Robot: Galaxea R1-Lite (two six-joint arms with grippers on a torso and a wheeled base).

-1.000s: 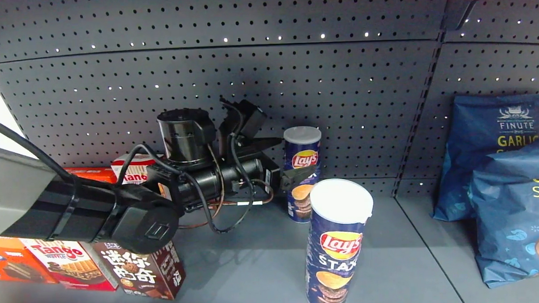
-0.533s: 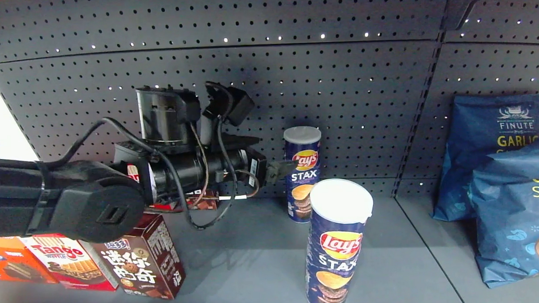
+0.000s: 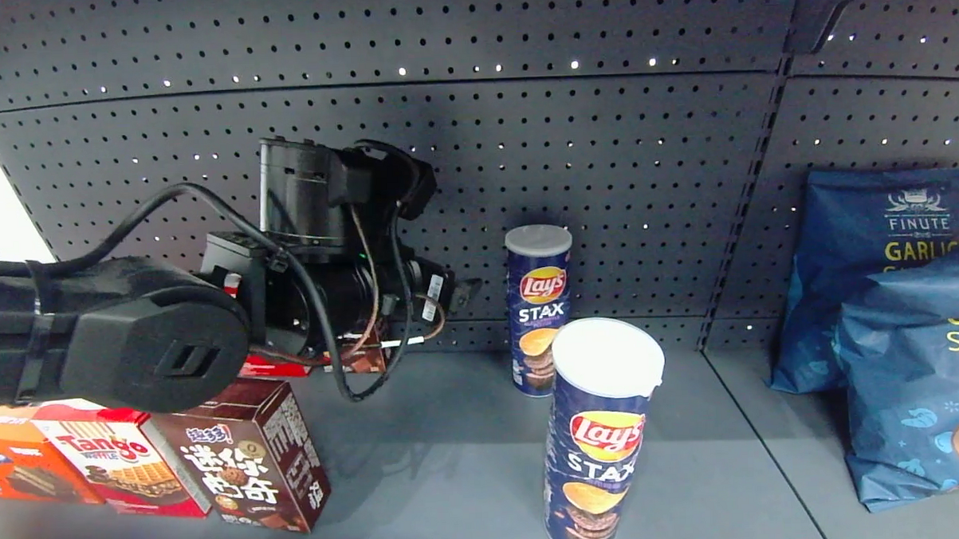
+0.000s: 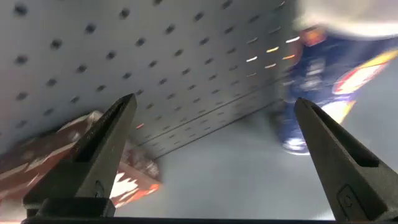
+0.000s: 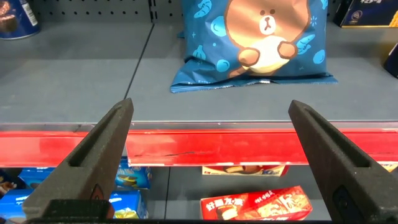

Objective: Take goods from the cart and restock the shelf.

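Two tall blue chip cans stand upright on the grey shelf (image 3: 454,462): the back can (image 3: 538,307) by the pegboard and the front can (image 3: 601,433) nearer me. My left gripper (image 3: 460,292) hovers just left of the back can, apart from it. In the left wrist view the left gripper (image 4: 217,155) is open and holds nothing, with the blurred back can (image 4: 329,74) off to one side. My right gripper (image 5: 211,162) is open and holds nothing, in front of a red-edged shelf (image 5: 217,146) with a blue bear-print bag (image 5: 261,43).
Snack boxes (image 3: 239,465) line the shelf's front left under my left arm, with more boxes (image 3: 275,364) behind it. Blue snack bags (image 3: 904,326) lean at the right. The pegboard wall (image 3: 603,153) closes the back. Bare shelf lies between the boxes and the cans.
My left gripper has drawn back to the left from the back can, which stays standing by the pegboard. The arm's wrist has also turned.
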